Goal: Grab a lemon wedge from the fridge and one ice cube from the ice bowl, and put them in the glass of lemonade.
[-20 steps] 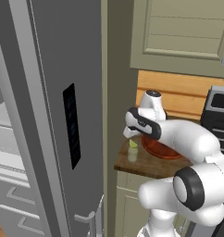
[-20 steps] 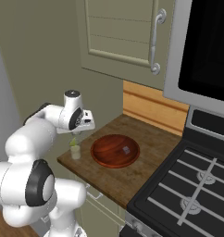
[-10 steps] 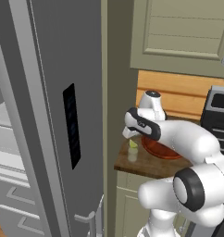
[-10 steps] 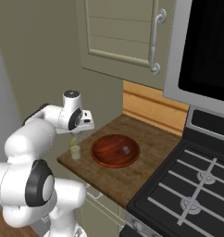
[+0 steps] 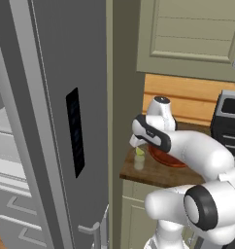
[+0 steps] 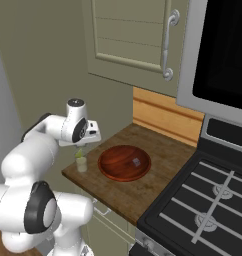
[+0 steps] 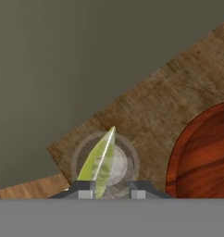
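My gripper (image 7: 111, 190) is open and empty above the lemon wedge (image 7: 101, 162), a yellow-green sliver. It rests in the glass of lemonade (image 7: 128, 155), sticking up above the rim. In the base views the gripper (image 6: 80, 149) hovers just above the glass (image 6: 81, 164), which stands at the counter's left end with the wedge (image 5: 140, 151) in it. The reddish-brown ice bowl (image 6: 124, 162) lies right of the glass, with one ice cube (image 6: 136, 161) in it. The grey fridge (image 5: 51, 121) stands to the left with its door open.
The open fridge door (image 5: 73, 131) stands close to the arm's left. A beige wall cabinet (image 6: 128, 35) hangs above the wooden counter (image 6: 143, 192). A gas stove (image 6: 203, 210) adjoins the counter on the right, under a dark microwave (image 6: 223, 50).
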